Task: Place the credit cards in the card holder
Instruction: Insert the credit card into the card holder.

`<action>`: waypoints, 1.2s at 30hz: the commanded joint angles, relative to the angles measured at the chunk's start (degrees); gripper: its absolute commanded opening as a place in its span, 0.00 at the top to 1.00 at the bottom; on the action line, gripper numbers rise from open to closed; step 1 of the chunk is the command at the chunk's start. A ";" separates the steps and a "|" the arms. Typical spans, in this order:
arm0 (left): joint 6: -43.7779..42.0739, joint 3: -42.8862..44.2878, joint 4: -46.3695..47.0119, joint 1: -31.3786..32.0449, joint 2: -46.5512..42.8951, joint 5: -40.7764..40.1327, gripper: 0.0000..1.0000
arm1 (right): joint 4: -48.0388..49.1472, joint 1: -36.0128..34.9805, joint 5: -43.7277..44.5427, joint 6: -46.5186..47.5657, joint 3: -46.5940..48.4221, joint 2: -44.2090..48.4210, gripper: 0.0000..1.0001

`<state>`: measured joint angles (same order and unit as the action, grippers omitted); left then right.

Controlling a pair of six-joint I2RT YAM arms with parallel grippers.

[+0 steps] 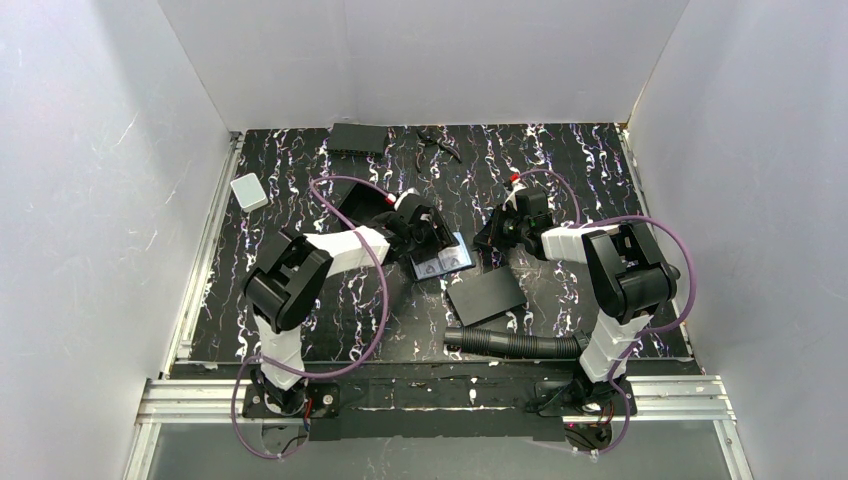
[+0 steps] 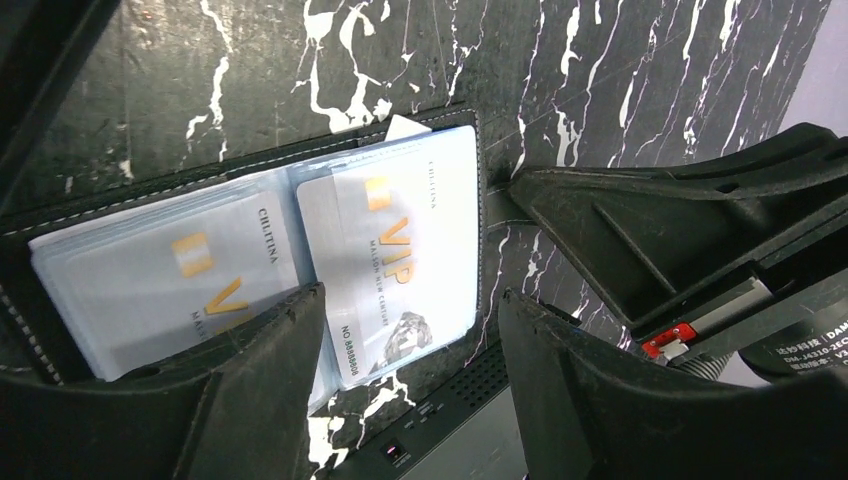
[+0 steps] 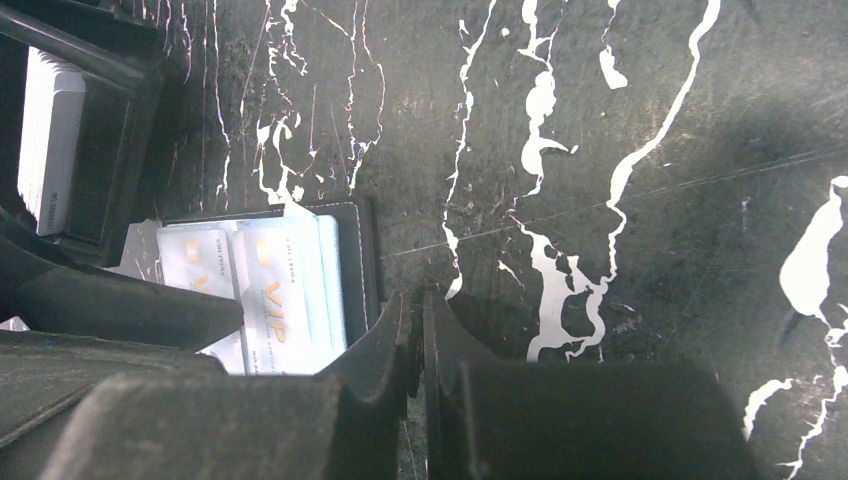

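Left gripper (image 2: 410, 305) hangs with jaws spread and nothing between them, right over the open card holder (image 2: 150, 195) on the table (image 2: 650, 80). Two pale-blue credit cards (image 2: 385, 260) lie in its clear sleeves, both marked VIP, under the fingertips. Right gripper (image 3: 420, 310) is clenched tight on the holder's edge.

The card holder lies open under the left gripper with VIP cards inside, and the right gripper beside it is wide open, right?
No: the right gripper is shut, not wide open, as the right wrist view shows. The card holder does lie open under the left gripper, VIP cards inside.
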<state>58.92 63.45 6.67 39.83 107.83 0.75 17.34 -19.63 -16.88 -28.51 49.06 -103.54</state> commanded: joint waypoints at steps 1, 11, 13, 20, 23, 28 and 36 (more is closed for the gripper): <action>0.01 0.49 1.83 -0.04 1.80 2.84 0.38 | -2.39 -0.23 0.00 0.69 -0.37 -0.48 0.99; -0.90 -0.29 10.82 -0.06 2.83 6.11 0.38 | -1.48 -0.23 -1.05 0.43 -0.50 -0.75 0.99; -0.47 0.11 12.16 -0.11 3.79 7.83 0.38 | -1.47 -0.23 -1.22 0.41 -0.41 -0.71 0.99; -2.79 -1.28 11.67 -0.30 -0.50 7.80 0.38 | -3.18 -0.14 -1.38 1.40 0.71 -0.64 0.99; -5.10 -1.72 6.57 -0.66 -4.73 8.85 0.38 | -5.65 0.12 -0.96 2.82 2.22 0.04 0.99; -11.55 0.96 -8.97 -1.35 -13.20 9.15 0.37 | -11.70 0.96 0.48 6.96 4.83 3.42 0.99; -14.20 -6.44 -17.95 -4.39 -31.32 13.52 0.36 | -20.65 -2.50 2.76 13.87 10.43 9.01 0.99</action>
<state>47.60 60.97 -2.85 37.21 84.95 11.88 2.25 -19.57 -16.23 -20.12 54.46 -99.56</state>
